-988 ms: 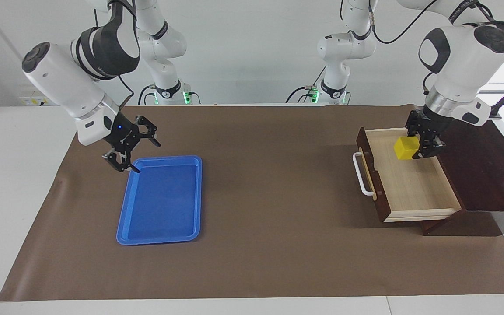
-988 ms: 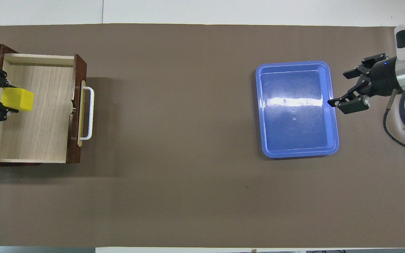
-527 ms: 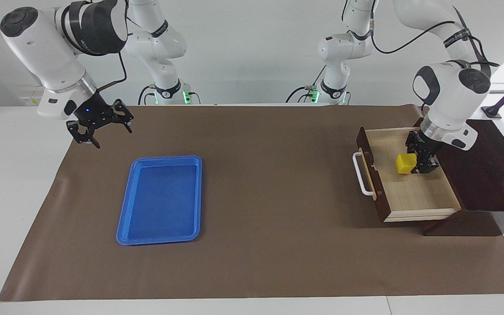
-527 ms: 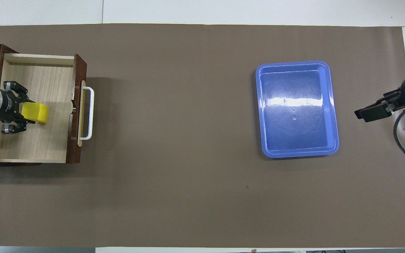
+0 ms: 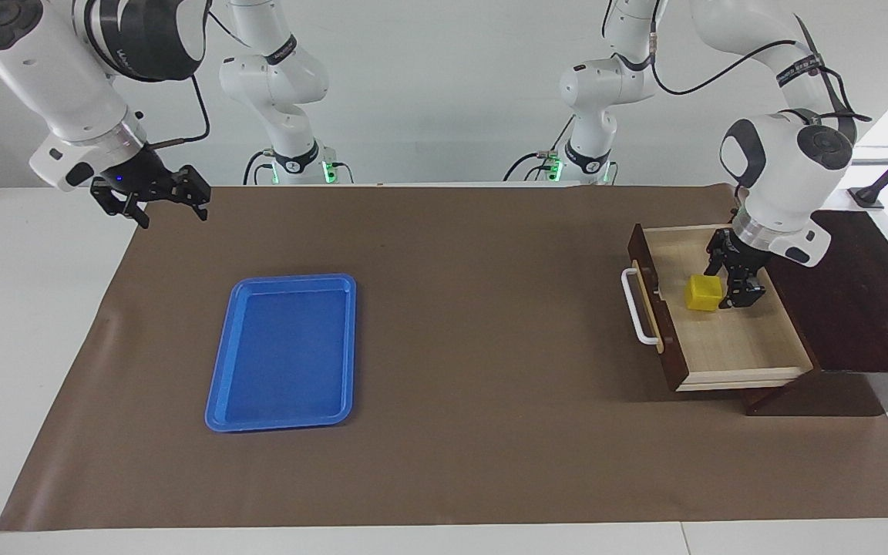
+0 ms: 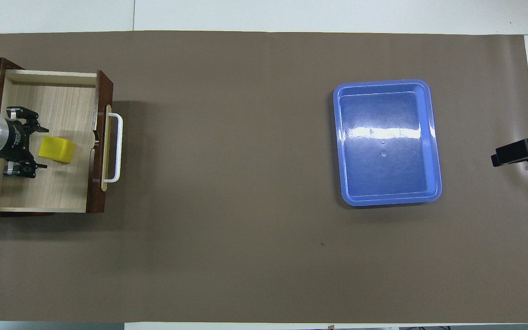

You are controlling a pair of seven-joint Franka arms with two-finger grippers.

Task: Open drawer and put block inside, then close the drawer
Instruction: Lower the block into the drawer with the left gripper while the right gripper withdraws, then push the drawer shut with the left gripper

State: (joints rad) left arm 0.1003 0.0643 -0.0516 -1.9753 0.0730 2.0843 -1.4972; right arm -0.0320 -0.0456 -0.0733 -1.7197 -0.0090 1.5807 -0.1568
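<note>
The drawer (image 5: 729, 343) is pulled open from its dark cabinet, and its white handle (image 5: 636, 305) points toward the middle of the table. The yellow block (image 5: 704, 293) rests on the drawer's pale floor, also in the overhead view (image 6: 57, 150). My left gripper (image 5: 731, 276) is down inside the drawer, open, right beside the block on the cabinet's side, with its fingers spread wider than the block (image 6: 35, 146). My right gripper (image 5: 153, 199) is open and empty, raised over the mat's edge at the right arm's end.
An empty blue tray (image 5: 282, 354) lies on the brown mat toward the right arm's end, seen also from overhead (image 6: 387, 174). The dark cabinet (image 5: 860, 308) stands at the left arm's end. Only the tip of the right gripper (image 6: 515, 152) shows overhead.
The left gripper lowered the block into the drawer and opened, leaving the block on the drawer floor. The right gripper rose and drew away from the tray toward the robots.
</note>
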